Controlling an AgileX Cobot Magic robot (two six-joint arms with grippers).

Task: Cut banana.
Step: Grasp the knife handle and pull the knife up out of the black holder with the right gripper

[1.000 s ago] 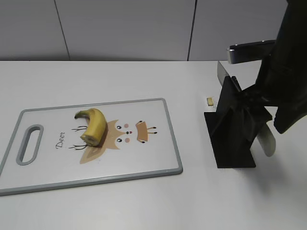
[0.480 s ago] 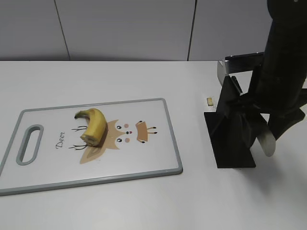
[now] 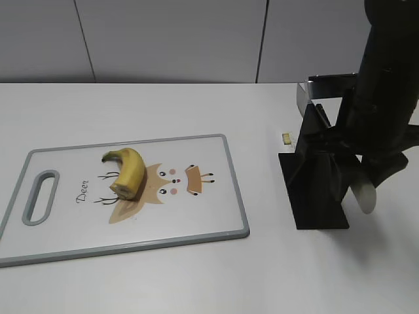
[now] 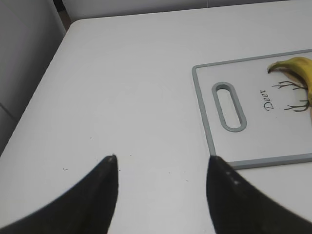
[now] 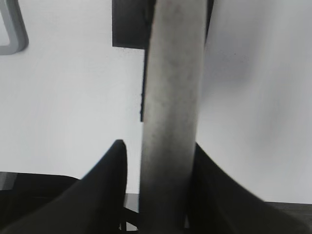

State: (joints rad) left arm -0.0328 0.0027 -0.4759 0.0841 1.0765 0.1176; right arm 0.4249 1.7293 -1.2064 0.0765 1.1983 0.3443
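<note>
The banana (image 3: 129, 171), a short yellow stub with a dark stem tip, lies on the left half of the cutting board (image 3: 216, 209). Its end also shows in the left wrist view (image 4: 298, 68). A steel knife (image 3: 364, 194) sits slanted in a black holder (image 3: 317, 183) at the right. My right gripper (image 5: 158, 144) has its fingers on both sides of the knife's grey handle (image 5: 170, 87), with a gap at the left finger. My left gripper (image 4: 163, 158) is open and empty over bare table left of the board (image 4: 253, 141).
A tiny pale crumb (image 3: 286, 137) lies on the white table beside the holder. The board has a handle slot (image 4: 229, 105) at its left end. A grey wall runs behind the table. The table's left edge (image 4: 48, 78) shows in the left wrist view.
My right arm has moved left and down onto the knife in the holder. The banana, board and holder have not moved.
</note>
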